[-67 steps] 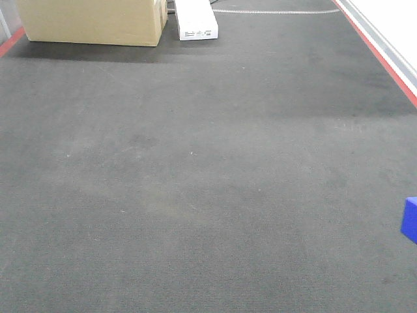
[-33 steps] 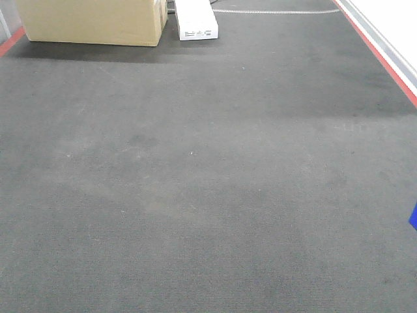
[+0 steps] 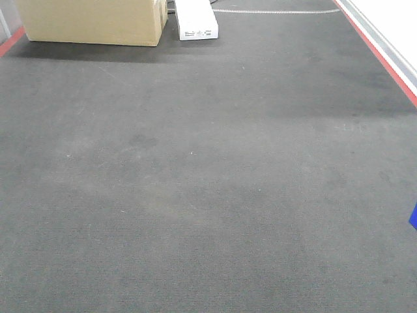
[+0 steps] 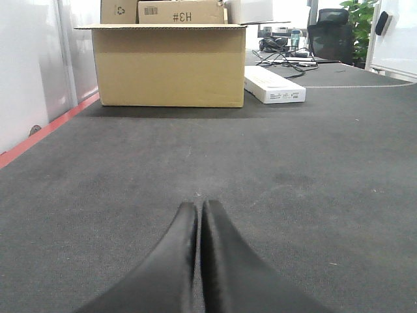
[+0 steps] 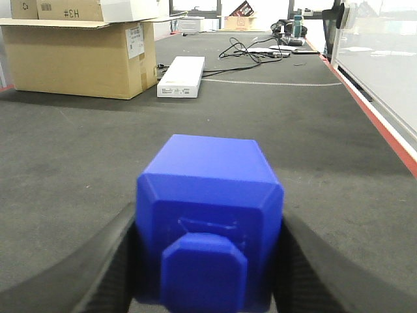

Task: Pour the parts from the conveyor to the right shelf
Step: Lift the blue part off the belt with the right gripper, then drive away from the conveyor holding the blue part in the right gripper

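Sliding rightward over the past second, the blue block point(image 3: 413, 217) had left the front view almost entirely; only a sliver remained at the right margin, and it had barely changed in the last half second.

The right wrist view showed the block point(image 5: 210, 228) held by the right gripper point(image 5: 210, 251), one dark finger point(image 5: 107, 267) pressed on each side face, with the stud facing the camera. It sat above the dark grey conveyor point(image 3: 195, 163). The left gripper point(image 4: 198, 212) was held nearly level, well above the belt, with its fingertips together and nothing between them. A cardboard box point(image 4: 169, 65) and a flat white carton point(image 4: 273, 85) stood at the far end. The right shelf was not in view.

The block appeared to be rigid moulded plastic, probably light, with smooth faces that could slip. The flat opposite sides looked like the sound place to hold, clear of the chamfered edges and stud.
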Robot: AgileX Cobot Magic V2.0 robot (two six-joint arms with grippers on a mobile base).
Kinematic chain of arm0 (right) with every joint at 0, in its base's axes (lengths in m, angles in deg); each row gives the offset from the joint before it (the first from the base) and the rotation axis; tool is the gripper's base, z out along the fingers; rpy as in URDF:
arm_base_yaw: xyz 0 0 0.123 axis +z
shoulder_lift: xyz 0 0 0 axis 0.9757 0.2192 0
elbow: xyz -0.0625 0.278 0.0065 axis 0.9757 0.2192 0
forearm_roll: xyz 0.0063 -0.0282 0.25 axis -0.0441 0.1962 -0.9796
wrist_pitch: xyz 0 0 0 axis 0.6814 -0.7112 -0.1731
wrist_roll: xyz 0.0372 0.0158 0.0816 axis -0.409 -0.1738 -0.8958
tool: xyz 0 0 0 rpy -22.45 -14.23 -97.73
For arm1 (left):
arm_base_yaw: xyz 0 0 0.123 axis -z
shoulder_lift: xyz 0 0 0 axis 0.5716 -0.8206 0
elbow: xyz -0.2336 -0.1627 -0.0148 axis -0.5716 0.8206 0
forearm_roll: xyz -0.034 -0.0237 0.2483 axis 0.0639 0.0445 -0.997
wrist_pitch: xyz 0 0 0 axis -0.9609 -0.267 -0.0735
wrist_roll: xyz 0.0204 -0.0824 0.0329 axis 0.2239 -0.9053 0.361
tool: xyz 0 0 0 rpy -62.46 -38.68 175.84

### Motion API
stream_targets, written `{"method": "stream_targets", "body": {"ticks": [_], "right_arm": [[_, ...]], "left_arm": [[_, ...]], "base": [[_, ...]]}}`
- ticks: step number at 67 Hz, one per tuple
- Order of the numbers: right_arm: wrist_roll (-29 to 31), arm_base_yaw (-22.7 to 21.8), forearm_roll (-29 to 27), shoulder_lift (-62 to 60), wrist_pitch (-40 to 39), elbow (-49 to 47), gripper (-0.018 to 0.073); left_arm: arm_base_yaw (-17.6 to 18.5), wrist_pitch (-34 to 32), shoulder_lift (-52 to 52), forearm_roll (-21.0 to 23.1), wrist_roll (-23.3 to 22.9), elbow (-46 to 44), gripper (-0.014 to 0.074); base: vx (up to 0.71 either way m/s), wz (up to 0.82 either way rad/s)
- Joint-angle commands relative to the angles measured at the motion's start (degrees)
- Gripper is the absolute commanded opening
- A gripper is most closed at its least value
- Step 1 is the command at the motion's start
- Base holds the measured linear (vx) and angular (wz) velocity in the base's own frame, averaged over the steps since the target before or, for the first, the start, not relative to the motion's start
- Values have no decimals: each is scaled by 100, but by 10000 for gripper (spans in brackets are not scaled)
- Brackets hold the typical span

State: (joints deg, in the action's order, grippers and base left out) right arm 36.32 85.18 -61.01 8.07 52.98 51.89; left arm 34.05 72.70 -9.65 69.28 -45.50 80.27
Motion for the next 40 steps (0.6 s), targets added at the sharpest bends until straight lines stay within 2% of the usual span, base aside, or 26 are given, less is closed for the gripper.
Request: {"method": "stream_targets", "body": {"ticks": [1, 40], "right_arm": [[59, -6, 38, 61, -483, -145, -9], [59, -6, 38, 61, -483, -145, -9]], "left_arm": [[-12, -414, 25, 35, -42, -150, -6], [-12, -414, 25, 35, -42, -150, -6]], "base": [[0, 0], [-3, 2]]}}
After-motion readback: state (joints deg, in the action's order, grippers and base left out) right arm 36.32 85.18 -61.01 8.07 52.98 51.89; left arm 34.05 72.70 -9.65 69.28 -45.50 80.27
